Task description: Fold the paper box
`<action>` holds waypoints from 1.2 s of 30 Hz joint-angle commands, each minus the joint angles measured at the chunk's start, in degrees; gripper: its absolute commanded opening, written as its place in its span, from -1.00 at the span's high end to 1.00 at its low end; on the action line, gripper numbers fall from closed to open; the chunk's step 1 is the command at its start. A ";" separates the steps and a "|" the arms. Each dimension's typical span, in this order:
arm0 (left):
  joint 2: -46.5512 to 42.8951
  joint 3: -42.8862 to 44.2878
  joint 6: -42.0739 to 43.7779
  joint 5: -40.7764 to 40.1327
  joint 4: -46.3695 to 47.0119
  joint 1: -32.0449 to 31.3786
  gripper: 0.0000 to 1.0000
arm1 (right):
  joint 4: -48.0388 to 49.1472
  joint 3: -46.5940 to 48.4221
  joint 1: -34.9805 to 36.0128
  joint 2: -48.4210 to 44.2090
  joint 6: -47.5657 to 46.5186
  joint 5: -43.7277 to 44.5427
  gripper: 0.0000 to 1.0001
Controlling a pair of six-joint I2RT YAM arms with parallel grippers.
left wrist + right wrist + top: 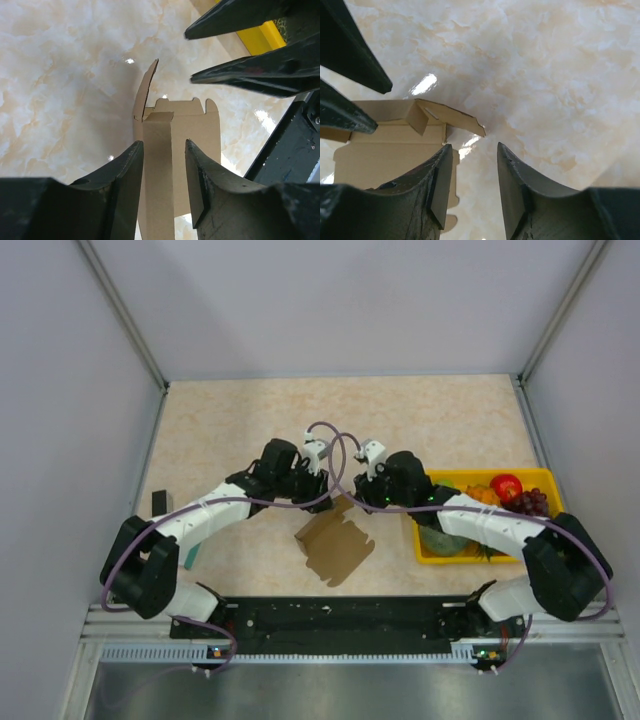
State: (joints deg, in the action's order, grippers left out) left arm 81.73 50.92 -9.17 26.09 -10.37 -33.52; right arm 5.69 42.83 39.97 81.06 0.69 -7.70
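1. Near edge of the tabletop (pixel 230 420): both arm bases. The arms reach inward and meet over the middle.
2. The paper box (pixel 335 545) lies close to the near edge, about midway between the left and right edges and partly under the two wrists. It is plain brown die-cut card with small tabs along one edge. A narrow wall panel and a curved tuck flap stand up; the rest lies flat.
3. Left pincer (pixel 164 145): jaws parted, straddling the raised narrow panel. One finger sits at the panel's edge and a gap shows on the other side, so I see no clamp.
4. Right pincer (pixel 473 146): jaws parted, with only bare tabletop between them. It hangs just beside the box corner where a small flap sticks up, apart from the card.
5. Toward the right edge, near the box, is a yellow tray (pixel 545 478) holding fruit. I cannot tell whether it touches the box.
6. Handling (judged):
   - The box is very light, thin card, stiff across a panel and weak at the score lines, so it should hinge there if pushed squarely.
   - The tabletop is glossy, so the box will likely slide under a one-sided push. One pincer should pin it while the other folds.
   - A hard pinch would crease it.
7. Where to hold (judged): on the flat of a wall panel, close to its crease. Avoid the tabs and the tip of the curved flap, which would buckle.
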 commanded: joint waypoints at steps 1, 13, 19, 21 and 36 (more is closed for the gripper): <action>-1.84 -0.73 -2.25 1.95 2.20 0.12 0.08 | -5.08 1.21 -3.31 -6.87 -4.88 -5.90 0.17; -6.59 -1.17 -10.34 13.46 -0.35 8.55 -0.25 | -17.62 16.37 -4.02 6.46 -30.71 -12.77 0.21; 0.44 1.64 -8.94 18.21 -6.15 10.40 -0.23 | -30.12 25.10 -3.84 11.14 -37.24 -13.92 0.26; 1.14 1.12 -9.29 19.43 -4.66 10.40 -0.23 | -32.83 26.25 -3.67 11.84 -38.47 -14.88 0.27; 4.48 0.24 -9.46 19.80 -3.25 8.21 0.13 | -35.75 30.73 0.73 17.12 -43.14 -16.20 0.45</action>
State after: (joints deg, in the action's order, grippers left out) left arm 85.78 50.68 -18.96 45.58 -15.09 -23.79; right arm -29.76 69.91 39.09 97.51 -40.51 -22.79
